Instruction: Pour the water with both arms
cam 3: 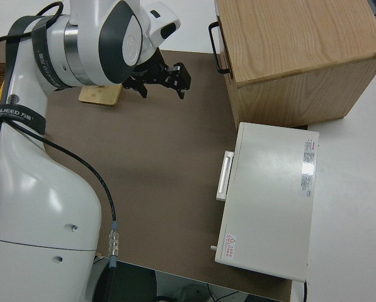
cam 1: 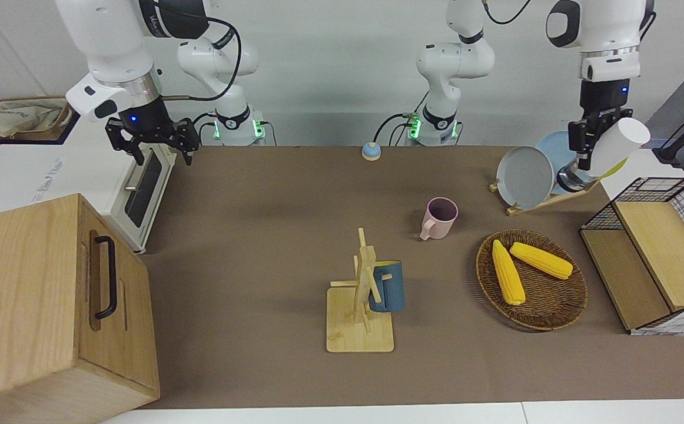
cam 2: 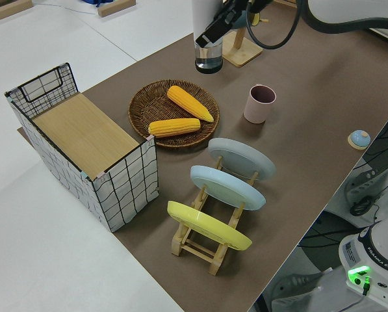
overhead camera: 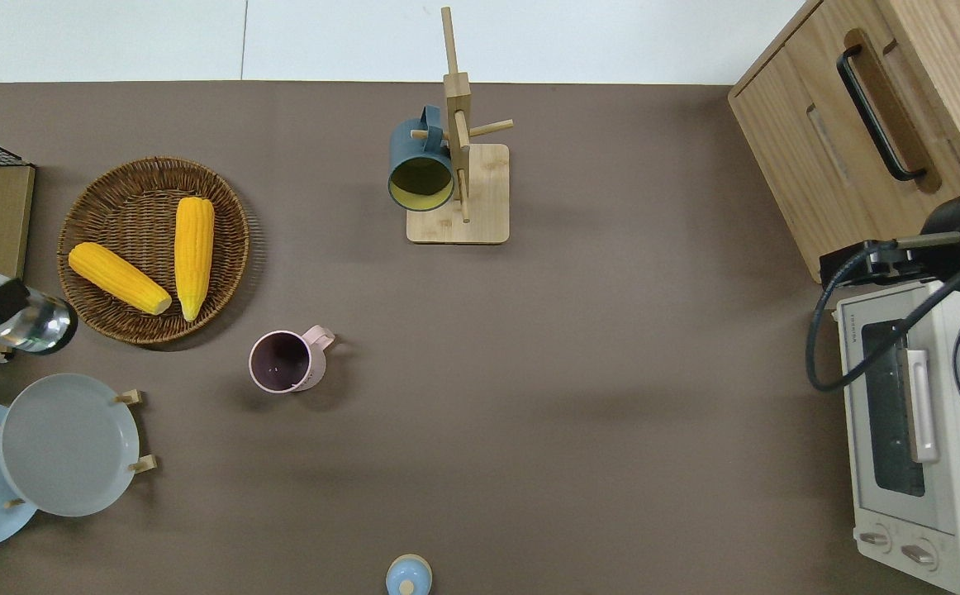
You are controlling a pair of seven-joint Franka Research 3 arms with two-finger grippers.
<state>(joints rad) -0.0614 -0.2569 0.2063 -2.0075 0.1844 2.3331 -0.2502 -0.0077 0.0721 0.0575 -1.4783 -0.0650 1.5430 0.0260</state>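
One "TOSHIBA"-marked, apparently, toaster oven

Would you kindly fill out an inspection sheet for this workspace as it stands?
Surface: brown table cover, nothing spilled seen.
Job's things: white bottle tilted in left hand; pink mug upright, apart from it.
Clutter: blue mug on wooden mug tree; two corn cobs in wicker basket; three plates in rack; wire crate.
Hands: left hand shut on white bottle; right hand open, empty.
Cables: black cable along right arm.
Surroundings: wooden cabinet; toaster oven, door shut.
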